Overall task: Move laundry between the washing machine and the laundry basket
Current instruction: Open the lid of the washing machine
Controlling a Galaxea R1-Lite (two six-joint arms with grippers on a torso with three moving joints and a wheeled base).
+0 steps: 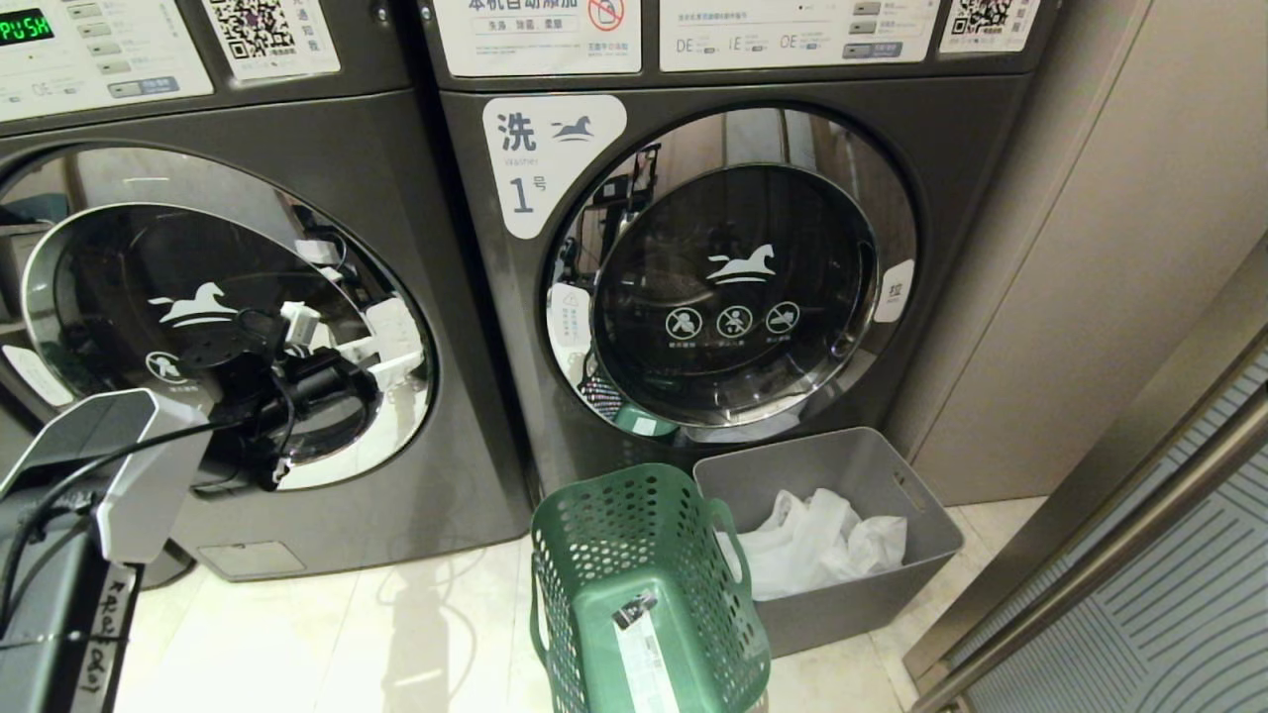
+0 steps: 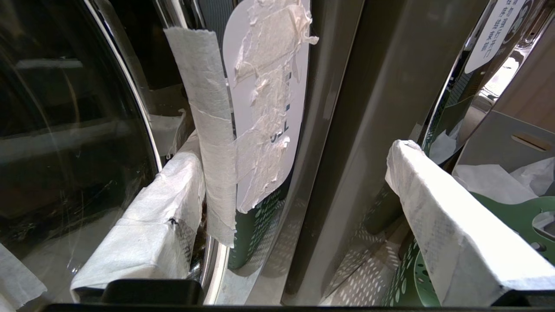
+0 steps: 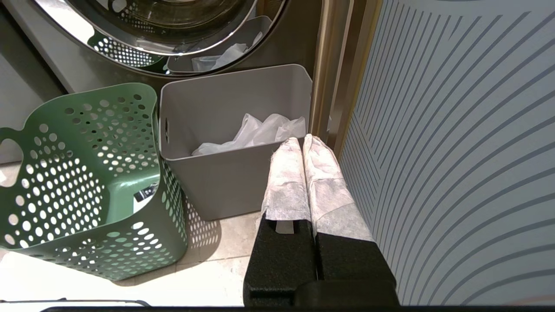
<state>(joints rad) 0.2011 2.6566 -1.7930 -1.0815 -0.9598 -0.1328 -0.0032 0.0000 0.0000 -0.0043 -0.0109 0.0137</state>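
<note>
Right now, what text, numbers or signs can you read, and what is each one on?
"PUSH", green display on the left washing machine.
"洗", "Washer", "1号" with a horse logo, white label on the right washing machine.
White horse logo and three round prohibition signs on that machine's glass door.
QR codes and control panel print: too small to read.
Label strip on the laundry basket: unreadable.

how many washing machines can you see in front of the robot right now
2, both with doors shut. The washing machine on the left has the left gripper at its door edge. The machine marked "1" stands to its right, behind the laundry basket and grey bin.
</note>
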